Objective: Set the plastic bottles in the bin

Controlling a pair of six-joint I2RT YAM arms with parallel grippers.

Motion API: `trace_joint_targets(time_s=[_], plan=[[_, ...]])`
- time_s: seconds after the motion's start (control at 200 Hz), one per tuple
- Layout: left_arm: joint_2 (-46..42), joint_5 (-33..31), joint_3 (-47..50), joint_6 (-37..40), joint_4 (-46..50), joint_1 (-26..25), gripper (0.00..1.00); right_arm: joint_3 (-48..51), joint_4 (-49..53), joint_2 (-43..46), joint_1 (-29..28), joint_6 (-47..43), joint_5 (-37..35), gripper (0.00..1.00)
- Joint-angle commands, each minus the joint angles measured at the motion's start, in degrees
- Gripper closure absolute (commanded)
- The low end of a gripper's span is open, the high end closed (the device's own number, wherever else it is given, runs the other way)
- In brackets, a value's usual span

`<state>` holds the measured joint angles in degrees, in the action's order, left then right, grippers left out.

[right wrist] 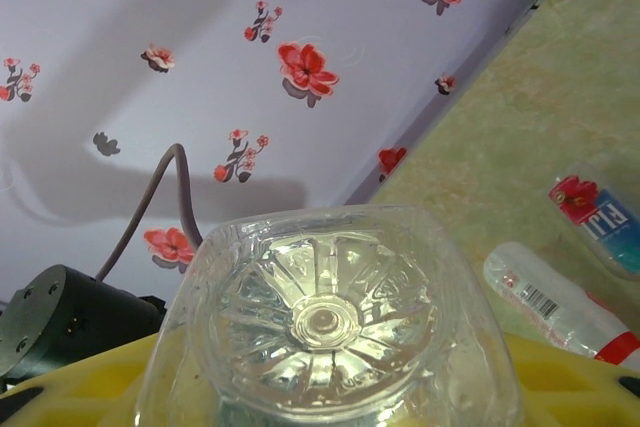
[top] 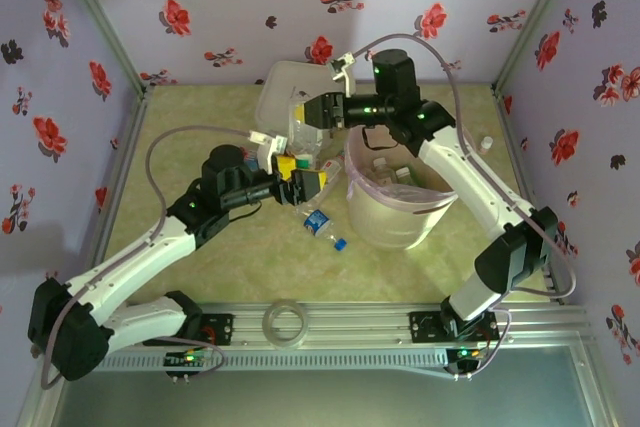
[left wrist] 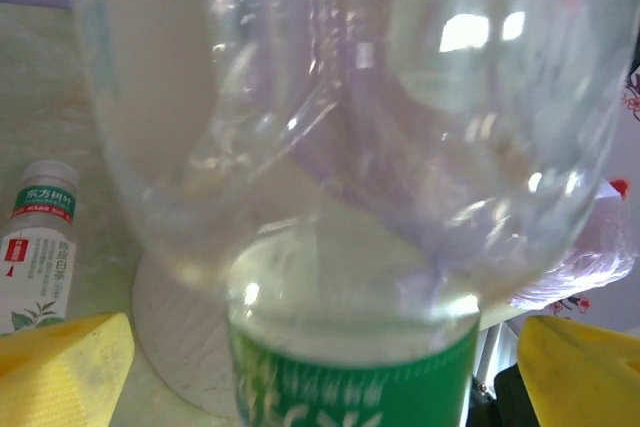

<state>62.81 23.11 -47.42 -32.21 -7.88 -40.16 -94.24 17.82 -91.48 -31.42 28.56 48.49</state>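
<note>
Some bottles (top: 403, 175) seem to lie in the bin (top: 398, 229), standing right of centre on the bench (top: 200, 277). The left pincer (top: 300, 175) is open and empty; the right pincer (top: 310, 117) clamps a clear bottle (right wrist: 325, 322). A loose bottle (top: 322, 226) lies beside it.

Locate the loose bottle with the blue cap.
In the top view, the blue-capped bottle lies flat on the table near its centre, just left of the bin.

A tape ring (top: 287, 323) lies up front, white box (top: 285, 87) behind.
</note>
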Motion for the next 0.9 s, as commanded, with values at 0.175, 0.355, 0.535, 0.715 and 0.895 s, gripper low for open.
trace_joint_targets(time_s=[0.175,0.355,0.535,0.715,0.895], plan=[[-4.3,-4.8,3.6,-1.4,1.1,1.9,0.0,-7.0,5.6,3.0,1.4,-5.4,-7.4,0.52],[-4.5,-7.5,5.5,-4.6,1.6,4.2,0.0,-12.7,14.4,5.4,2.5,-11.1,-15.2,0.53],[-3.2,-10.3,6.7,-8.4,2.4,6.9,0.0,-18.0,23.6,8.5,4.9,-15.4,-23.1,0.53],[-0.2,-13.6,6.3,-11.2,7.4,8.7,0.01,-20.9,32.6,11.7,6.7,-20.4,-33.7,0.54],[3.1,-19.0,4.4,-14.1,15.3,9.3,0.01,-20.5,41.3,13.5,6.9,-25.1,-47.4,0.57]])
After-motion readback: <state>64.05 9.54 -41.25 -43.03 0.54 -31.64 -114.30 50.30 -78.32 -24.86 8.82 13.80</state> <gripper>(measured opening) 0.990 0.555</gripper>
